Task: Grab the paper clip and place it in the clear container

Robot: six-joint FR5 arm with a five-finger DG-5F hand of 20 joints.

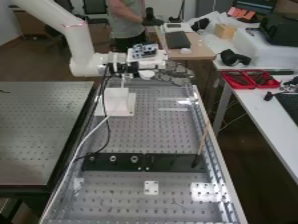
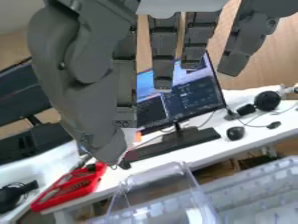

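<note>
The hand (image 1: 174, 75) is above the far end of the perforated metal bench, level and pointing away from the arm. Its dark fingers are straight, with nothing between them. In the wrist view the hand (image 2: 163, 52) hangs with its fingers spread apart and the thicker thumb beside them. The clear container (image 2: 158, 187) stands below the fingertips, apart from them, its open top and walls see-through. In the high view the clear container (image 1: 174, 104) shows as bright edges near the bench's far right side, nearer the camera than the hand.
A white block (image 1: 116, 101) stands at the bench's far left. A black bar (image 1: 143, 162) with round fittings crosses the bench, and a thin wooden stick (image 1: 202, 142) rises at its right end. Red trays (image 1: 249, 80) lie on the side table. Cables hang from the arm.
</note>
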